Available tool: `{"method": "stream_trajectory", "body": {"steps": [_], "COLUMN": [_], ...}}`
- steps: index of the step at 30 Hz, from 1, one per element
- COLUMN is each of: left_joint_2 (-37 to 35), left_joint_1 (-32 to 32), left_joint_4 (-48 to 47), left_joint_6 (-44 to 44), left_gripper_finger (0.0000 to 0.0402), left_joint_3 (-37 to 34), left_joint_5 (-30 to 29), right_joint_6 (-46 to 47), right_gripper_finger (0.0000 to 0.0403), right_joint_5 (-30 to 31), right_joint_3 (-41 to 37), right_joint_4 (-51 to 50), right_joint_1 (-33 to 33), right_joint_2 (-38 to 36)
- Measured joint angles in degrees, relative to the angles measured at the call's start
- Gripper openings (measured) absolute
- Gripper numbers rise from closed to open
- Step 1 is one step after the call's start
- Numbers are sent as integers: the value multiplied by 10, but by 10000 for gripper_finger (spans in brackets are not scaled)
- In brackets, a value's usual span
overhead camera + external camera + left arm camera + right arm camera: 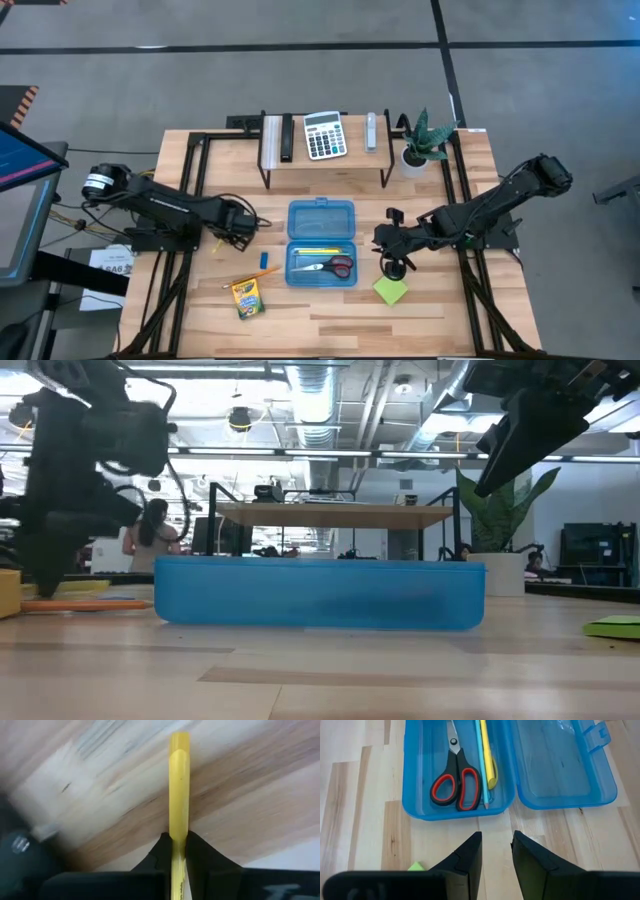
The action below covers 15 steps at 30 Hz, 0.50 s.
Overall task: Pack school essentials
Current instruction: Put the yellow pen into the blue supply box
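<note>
The left end effector (179,845) is clenched on a yellow pencil (179,785), which juts straight out ahead of its fingertips over the bare wood of the table (100,795). The grip sits partway along the shaft, so only part of the length hangs forward of the fingers. That is the main risk: on the carry toward the blue pencil case (321,243), which lies off to this end effector's side, the free end could swing or pivot in the pinch and catch the case's rim instead of clearing it. A thin round shaft may also roll out of a narrow pinch and drop to the table.

The right end effector (496,847) hangs released, fingers apart, just short of the case (the red-handled scissors (453,772) and a yellow pen (490,757) already lie inside). It waits close to the drop zone, so the two arms could crowd each other over the tray.

The crayon box (246,297), blue eraser (264,259) and sticky-note pad (390,290) are unpacked on the table.
</note>
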Motion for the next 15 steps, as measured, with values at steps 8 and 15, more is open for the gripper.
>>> {"method": "stream_trajectory", "body": {"steps": [8, 15], "left_joint_2": [-2, -3], "left_joint_1": [0, -4], "left_joint_4": [21, 20], "left_joint_6": [82, 132], "left_gripper_finger": [2, 1], "left_joint_3": [85, 165], "left_joint_5": [-44, -62], "right_joint_6": [-3, -5], "right_gripper_finger": [127, 127], "right_joint_5": [12, 17], "right_joint_3": [0, 0], "right_joint_4": [0, -1], "right_joint_1": [0, 0], "right_joint_2": [0, 0]}}
